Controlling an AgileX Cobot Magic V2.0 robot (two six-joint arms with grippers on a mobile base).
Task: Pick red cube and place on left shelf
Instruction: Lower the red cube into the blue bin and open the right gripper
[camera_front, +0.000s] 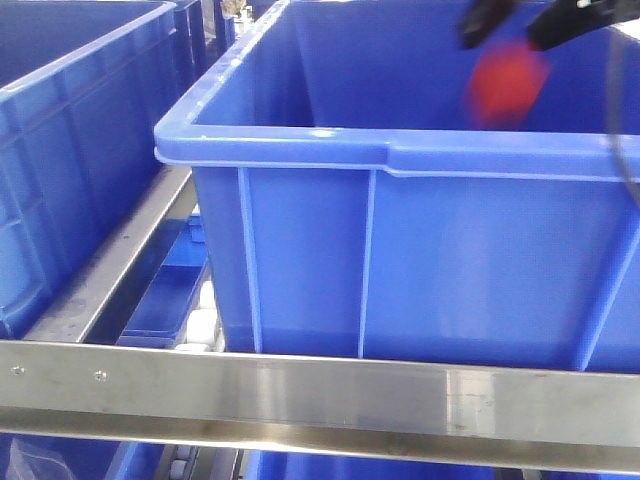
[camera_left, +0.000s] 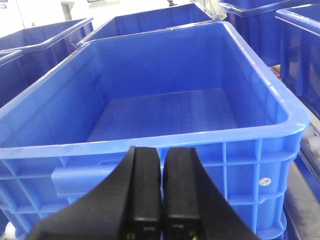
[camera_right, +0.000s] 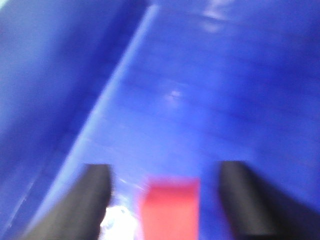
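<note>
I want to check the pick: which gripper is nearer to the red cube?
Right. The cube sits between the open right gripper's fingers. The left gripper, shut, faces an empty bin; no cube there.

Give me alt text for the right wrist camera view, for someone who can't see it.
A blurred red cube sits low in the frame between the two dark, spread jaws of the right gripper, with a gap on each side. Behind it is the blue floor of a plastic bin, its wall rising on the left.
</note>
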